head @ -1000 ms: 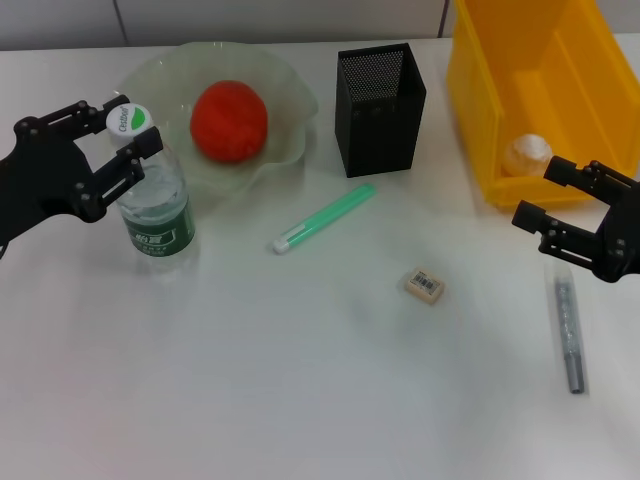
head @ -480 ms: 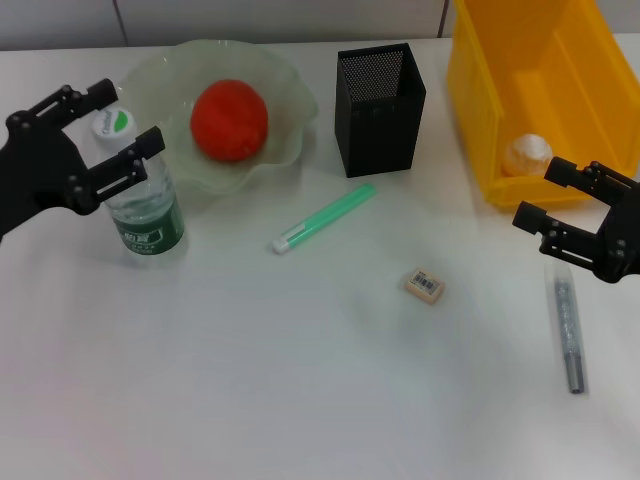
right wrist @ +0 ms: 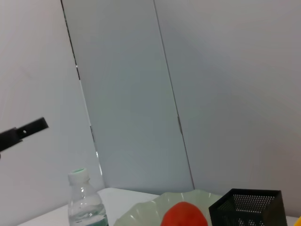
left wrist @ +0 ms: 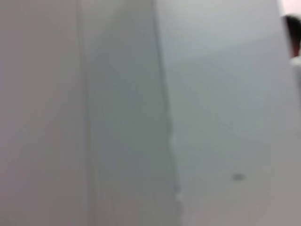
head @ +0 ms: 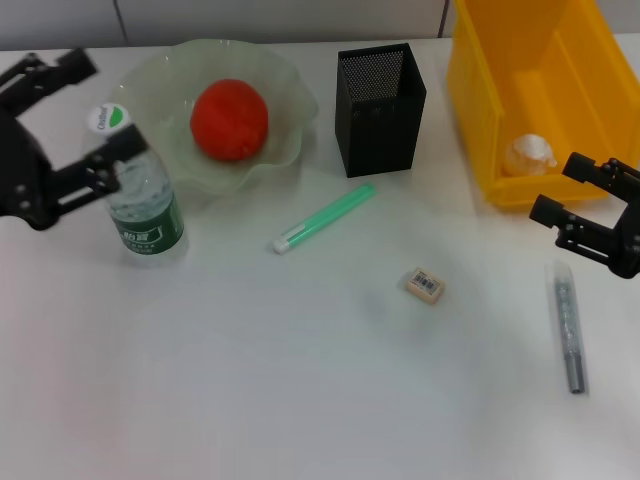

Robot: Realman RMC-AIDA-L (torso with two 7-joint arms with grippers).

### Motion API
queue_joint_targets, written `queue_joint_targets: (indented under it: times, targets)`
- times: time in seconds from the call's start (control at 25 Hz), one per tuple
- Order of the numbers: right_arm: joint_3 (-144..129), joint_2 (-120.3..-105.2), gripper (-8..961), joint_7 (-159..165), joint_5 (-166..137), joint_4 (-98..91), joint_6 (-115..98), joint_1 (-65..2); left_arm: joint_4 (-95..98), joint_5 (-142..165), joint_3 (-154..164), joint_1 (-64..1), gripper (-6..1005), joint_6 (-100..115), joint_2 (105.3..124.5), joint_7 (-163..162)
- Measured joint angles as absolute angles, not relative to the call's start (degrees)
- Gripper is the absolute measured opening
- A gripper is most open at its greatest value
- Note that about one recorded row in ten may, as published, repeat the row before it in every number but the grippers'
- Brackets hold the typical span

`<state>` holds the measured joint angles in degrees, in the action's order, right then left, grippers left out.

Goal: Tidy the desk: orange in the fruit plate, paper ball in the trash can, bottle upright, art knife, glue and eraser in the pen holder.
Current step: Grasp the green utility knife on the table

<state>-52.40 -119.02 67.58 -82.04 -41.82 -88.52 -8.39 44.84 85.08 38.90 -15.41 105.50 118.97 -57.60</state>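
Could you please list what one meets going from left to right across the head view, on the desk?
left gripper → bottle → orange → art knife → eraser → paper ball → glue → right gripper

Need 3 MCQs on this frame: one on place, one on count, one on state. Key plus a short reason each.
1. Where is the orange?
A. in the fruit plate
B. in the trash can
C. on the desk

2. How many of the three stationery items lie loose on the desk?
A. one
B. two
C. three

3. What state is the bottle in?
A. lying on its side
B. upright
C. inside the pen holder

Key: 1 A, it rests inside the green bowl. 2 C, the art knife, eraser and glue all lie outside the holder. 3 B, it stands cap up beside the open left gripper.
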Motion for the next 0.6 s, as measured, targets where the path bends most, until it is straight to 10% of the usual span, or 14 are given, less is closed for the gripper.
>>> queue_joint_targets:
  times: [0.6]
  targets:
    - [-46.79,-118.39,784,66.74,-90.00,-39.87,-88.29,-8.07,78.43,97.31,85.62,-15.45,776,63.74,118.84,-95.38]
